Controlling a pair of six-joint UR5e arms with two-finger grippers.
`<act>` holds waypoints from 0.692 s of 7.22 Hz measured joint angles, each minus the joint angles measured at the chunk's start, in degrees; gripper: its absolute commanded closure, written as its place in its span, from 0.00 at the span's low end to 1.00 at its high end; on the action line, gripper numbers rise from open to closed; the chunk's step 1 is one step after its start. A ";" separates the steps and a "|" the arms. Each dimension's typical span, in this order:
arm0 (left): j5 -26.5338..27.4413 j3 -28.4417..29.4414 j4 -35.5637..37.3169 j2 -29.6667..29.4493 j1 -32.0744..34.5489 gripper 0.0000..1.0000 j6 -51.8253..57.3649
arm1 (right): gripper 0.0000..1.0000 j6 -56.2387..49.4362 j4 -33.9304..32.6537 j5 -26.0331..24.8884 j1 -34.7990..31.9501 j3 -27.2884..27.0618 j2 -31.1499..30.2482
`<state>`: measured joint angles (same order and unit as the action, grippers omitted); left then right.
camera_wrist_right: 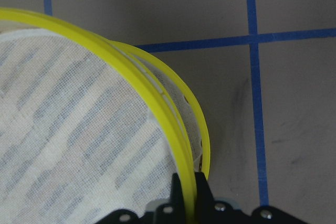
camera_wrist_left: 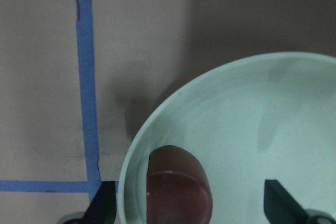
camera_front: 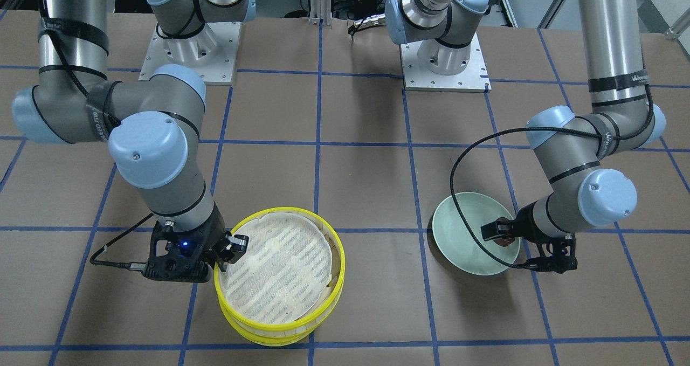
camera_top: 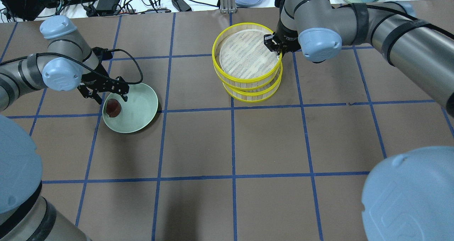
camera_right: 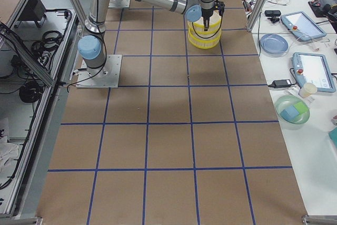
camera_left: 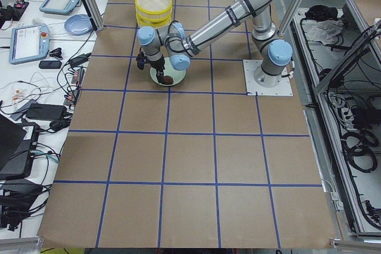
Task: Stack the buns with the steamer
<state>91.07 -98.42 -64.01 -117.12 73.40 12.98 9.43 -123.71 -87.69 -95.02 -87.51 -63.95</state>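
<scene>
Only the reddish-brown bun (camera_top: 112,108) shows. It lies near the edge of the mint-green plate (camera_top: 142,102), well apart from the steamer, and the pale bun appears in no view. The left gripper (camera_top: 110,95) hangs low over the plate with its fingers spread, one on each side of the bun and neither touching it.

Across the table (camera_top: 269,138), the upper steamer tier (camera_top: 248,51) sits askew over the lower tier (camera_top: 253,93), overhanging one side. The right gripper (camera_wrist_right: 188,195) is pinched tight on its yellow rim.

The bun is rounded and close to the plate's sloping wall, so an off-centre squeeze could roll it out or tip the plate. A one-point rim hold lets the tier sag and snag the tier beneath.
</scene>
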 measured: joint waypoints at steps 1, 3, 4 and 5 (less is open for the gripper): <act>0.02 -0.05 -0.08 -0.12 0.00 0.05 0.11 | 1.00 -0.06 -0.59 0.05 0.51 -0.01 0.49; -0.26 -0.09 -0.24 -0.04 0.14 0.11 -0.07 | 1.00 0.15 -0.81 0.25 1.04 -0.08 1.20; -0.48 -0.05 -0.33 0.00 0.20 0.24 -0.18 | 1.00 0.06 -0.63 0.23 1.11 -0.30 1.45; -0.51 -0.15 -0.46 0.01 0.26 0.25 -0.04 | 1.00 -0.12 -0.49 0.21 1.13 -0.72 1.51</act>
<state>90.56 -98.57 -64.47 -117.11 73.66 12.94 9.31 -124.20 -87.48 -93.89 -88.23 -62.44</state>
